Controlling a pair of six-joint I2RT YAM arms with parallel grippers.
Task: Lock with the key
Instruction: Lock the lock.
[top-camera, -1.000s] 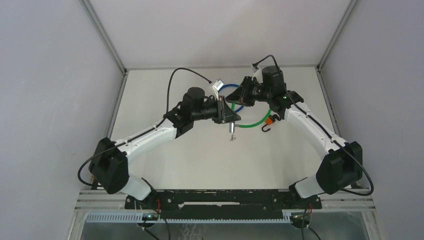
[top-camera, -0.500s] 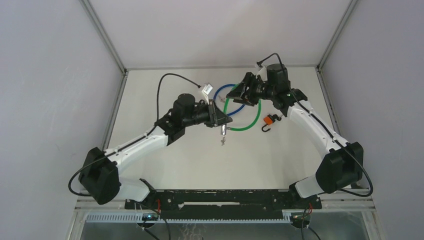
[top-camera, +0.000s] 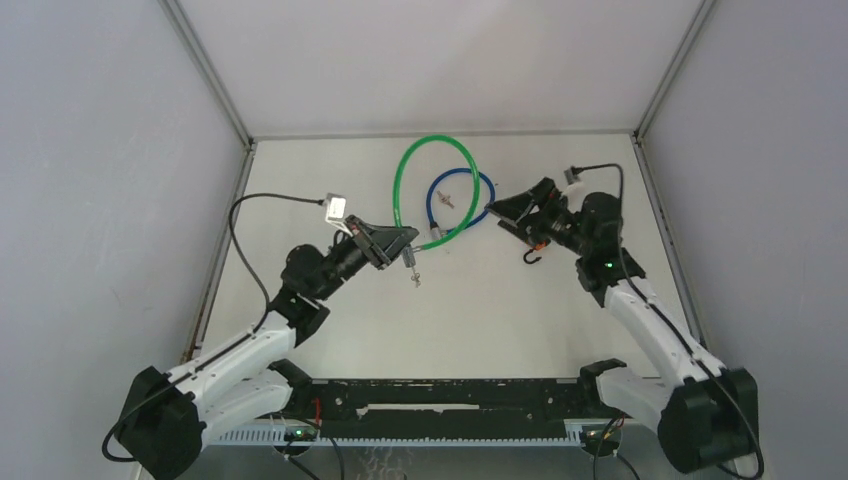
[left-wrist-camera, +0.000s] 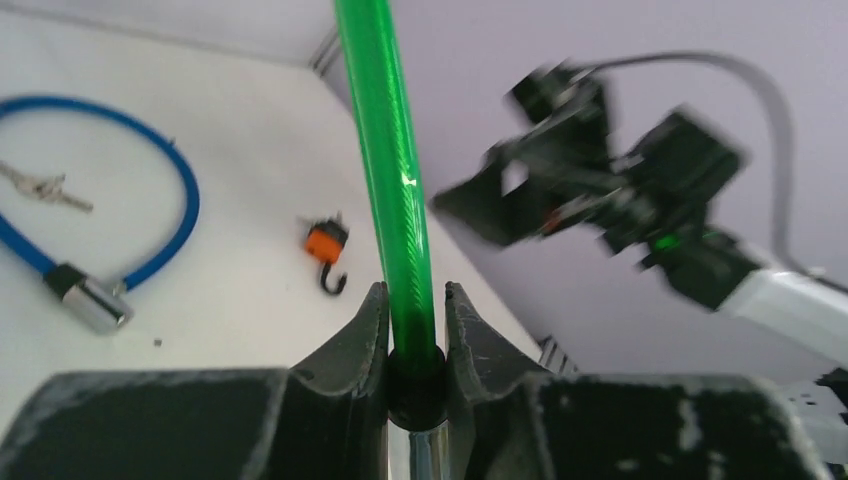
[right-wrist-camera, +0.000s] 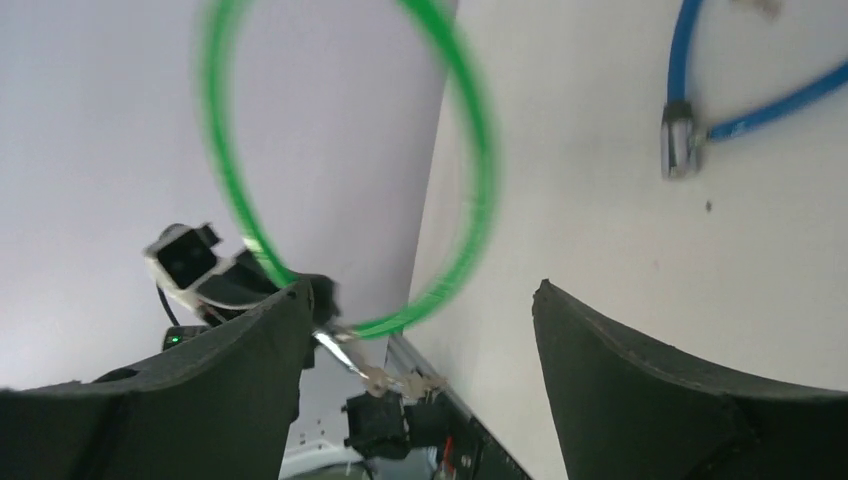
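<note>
Green cable lock (top-camera: 396, 190): closed loop, held off the table over its centre, left of the middle. Long axis of the oval runs from the clamped end away toward the far wall. In the left wrist view the cable (left-wrist-camera: 390, 150) rises straight out from between the fingers. In the right wrist view the loop (right-wrist-camera: 480, 170) stands against the side wall, clear of the surface.

Key (top-camera: 414, 278): hangs below the lock's barrel end together with other keys, pointing downward. Whether it sits in the keyway, cannot tell.

Left gripper (top-camera: 405, 243): clamped on the lock where the green cable meets the dark collar, fingers (left-wrist-camera: 365, 330) pressed against either side.

Right gripper (top-camera: 500, 212): jaws spread wide, holding nothing, near the loop's right side and facing it.

Blue cable lock (top-camera: 429, 198): lies flat on the table to the right of the green one, its own keys (top-camera: 445, 198) inside its loop; the two loops overlap in the top view.

Orange hook (left-wrist-camera: 325, 243): on the table just beside the right gripper.
</note>
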